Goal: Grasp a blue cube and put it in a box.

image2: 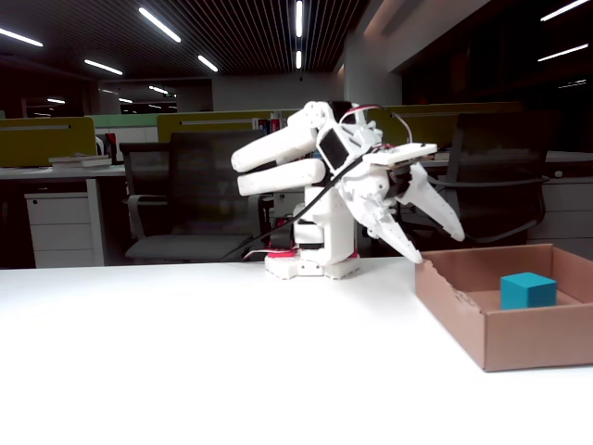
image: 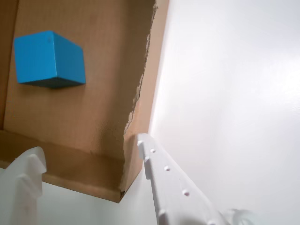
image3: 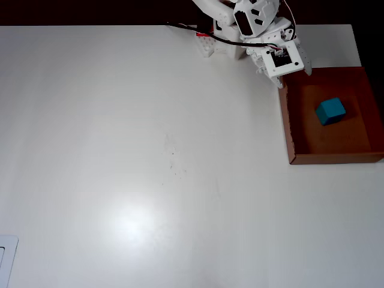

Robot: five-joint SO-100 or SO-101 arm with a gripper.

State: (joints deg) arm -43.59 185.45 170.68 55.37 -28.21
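The blue cube point(image: 49, 58) rests on the floor of the brown cardboard box point(image: 93, 103), free of the gripper. It shows in the fixed view point(image2: 528, 290) and the overhead view point(image3: 330, 111), near the box's middle. The box point(image2: 519, 338) point(image3: 288, 129) stands at the right of the white table. My gripper point(image2: 435, 246) is open and empty, hovering over the box's corner nearest the arm base point(image3: 294, 78). In the wrist view the two white fingers point(image: 86, 147) stand wide apart astride that ragged corner.
The arm's base point(image3: 222, 45) stands at the table's far edge, left of the box, with a black cable point(image3: 186, 29) trailing from it. A pale flat object point(image3: 6, 258) lies at the table's near left corner. Office chairs and desks point(image2: 185, 185) stand behind the table.
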